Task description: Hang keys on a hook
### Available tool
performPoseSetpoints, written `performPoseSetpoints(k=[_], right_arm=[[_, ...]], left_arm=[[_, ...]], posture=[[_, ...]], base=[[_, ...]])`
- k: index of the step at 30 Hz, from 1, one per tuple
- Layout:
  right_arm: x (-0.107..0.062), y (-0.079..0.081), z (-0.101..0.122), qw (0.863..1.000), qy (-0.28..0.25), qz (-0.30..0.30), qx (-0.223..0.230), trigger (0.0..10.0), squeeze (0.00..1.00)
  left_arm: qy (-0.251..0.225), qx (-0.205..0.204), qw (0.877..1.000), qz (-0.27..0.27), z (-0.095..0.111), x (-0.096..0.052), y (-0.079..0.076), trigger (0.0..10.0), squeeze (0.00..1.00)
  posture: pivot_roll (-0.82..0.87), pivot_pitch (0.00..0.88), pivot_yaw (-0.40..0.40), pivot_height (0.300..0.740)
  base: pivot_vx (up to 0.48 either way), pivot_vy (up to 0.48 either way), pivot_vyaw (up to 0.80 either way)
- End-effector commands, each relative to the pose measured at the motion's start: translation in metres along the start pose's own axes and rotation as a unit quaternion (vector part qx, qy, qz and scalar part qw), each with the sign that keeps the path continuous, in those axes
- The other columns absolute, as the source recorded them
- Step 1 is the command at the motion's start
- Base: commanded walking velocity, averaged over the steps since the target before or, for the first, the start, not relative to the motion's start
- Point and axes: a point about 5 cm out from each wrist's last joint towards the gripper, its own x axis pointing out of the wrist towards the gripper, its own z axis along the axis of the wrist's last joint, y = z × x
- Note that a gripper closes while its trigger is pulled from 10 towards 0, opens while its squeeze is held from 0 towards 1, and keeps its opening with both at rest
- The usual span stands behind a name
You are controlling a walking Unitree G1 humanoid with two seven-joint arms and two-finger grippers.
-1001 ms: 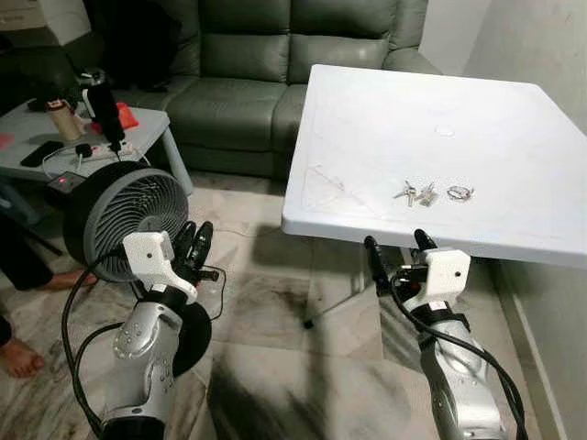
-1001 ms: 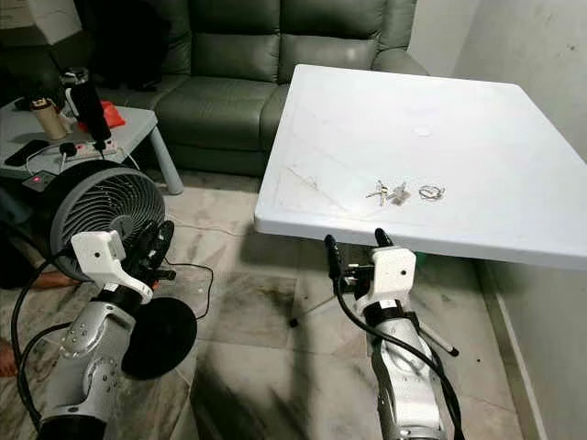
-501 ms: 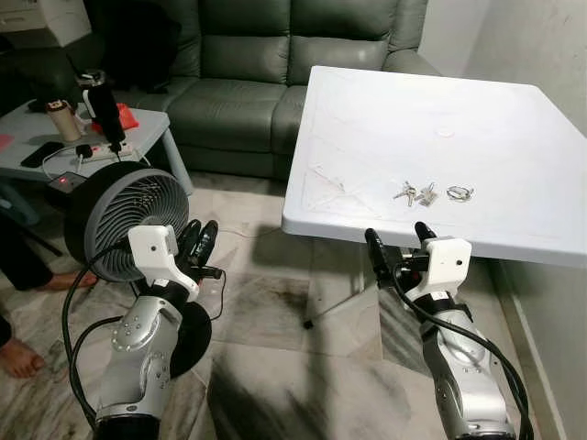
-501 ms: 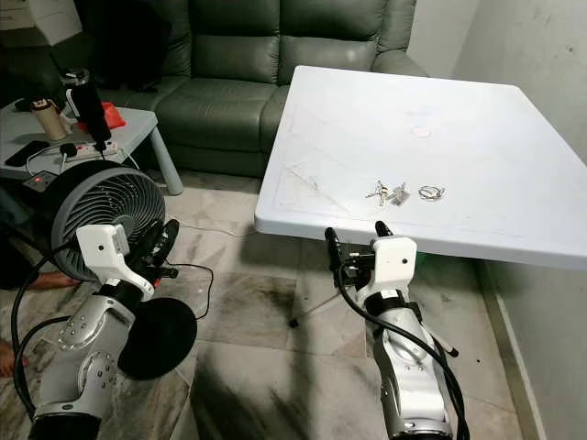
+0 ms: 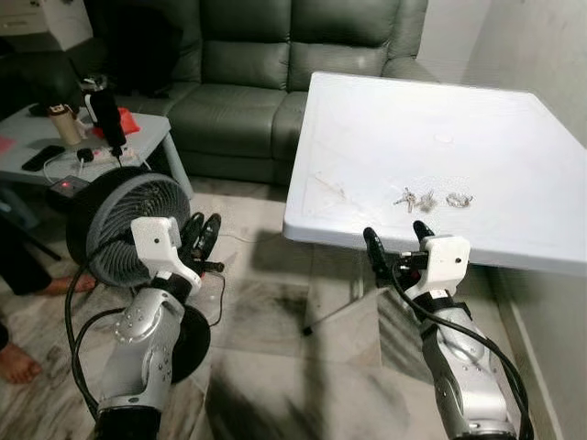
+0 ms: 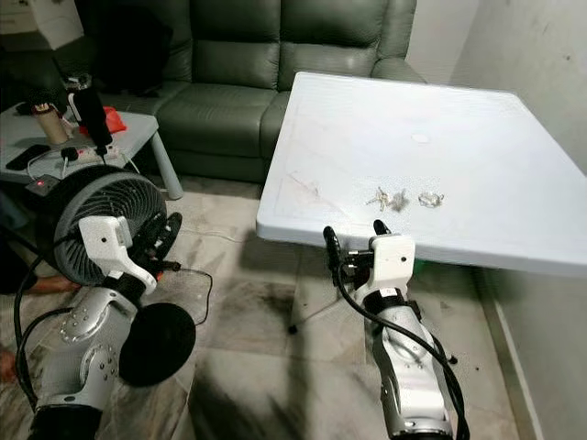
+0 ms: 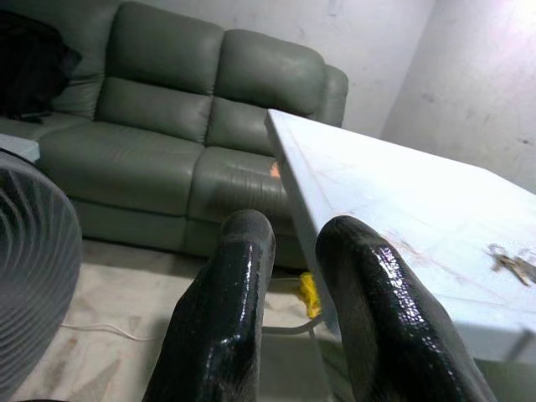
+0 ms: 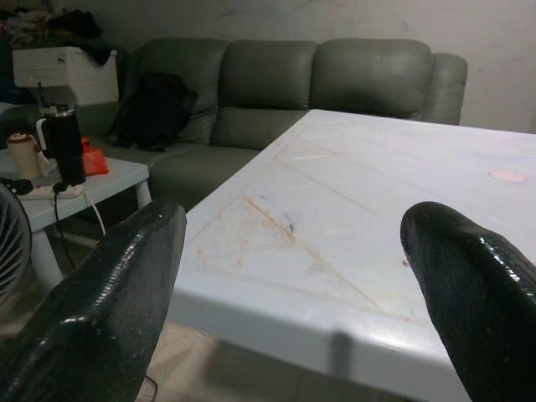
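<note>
Right gripper [image 5: 396,240] sits at the near edge of the white table [image 5: 514,137], just above tabletop height, fingers spread wide, holding nothing. The keys [image 5: 415,198] lie on top, near that edge, beside a key ring [image 5: 459,199]. Best play: rise higher, then come down squarely over the bunch. Left gripper [image 5: 202,235] hangs by the fan [image 5: 119,225], its 2 fingers nearly together, empty.

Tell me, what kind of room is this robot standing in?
Most likely a home living room: a green leather sofa stands at the back, a floor fan on the tiles, and a white table with keys on it.
</note>
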Motion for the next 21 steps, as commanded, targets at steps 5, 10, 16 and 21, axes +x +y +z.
performPoseSetpoints(k=[5, 10, 16, 21], right_arm=[[0.0050, 0.0051, 0.0073, 1.000, -0.013, 0.010, -0.001, 10.0, 0.00], [0.0044, 0.0053, 0.0077, 1.000, -0.013, 0.010, 0.000, 10.0, 0.00], [0.0045, 0.0051, 0.0078, 1.000, -0.013, 0.010, -0.001, 10.0, 0.00], [0.0044, 0.0058, 0.0080, 1.000, -0.013, 0.012, -0.001, 10.0, 0.00]], left_arm=[[-0.003, 0.001, 1.000, -0.008, 0.0037, 0.0049, -0.0016, 10.0, 0.00], [-0.003, 0.005, 1.000, -0.015, 0.0043, 0.0064, -0.0034, 10.0, 0.00], [-0.003, 0.003, 1.000, -0.018, 0.0047, 0.0074, -0.0043, 10.0, 0.00], [-0.003, 0.004, 1.000, -0.019, 0.0048, 0.0080, -0.0048, 10.0, 0.00]], posture=[[-0.10, 0.000, -0.007, 0.740], [-0.10, 0.000, -0.006, 0.740], [-0.10, 0.000, -0.005, 0.740], [-0.10, 0.000, -0.005, 0.740]], base=[[0.349, 0.000, 0.00], [0.359, 0.000, 0.00], [0.356, 0.000, 0.00], [0.354, 0.000, 0.00]])
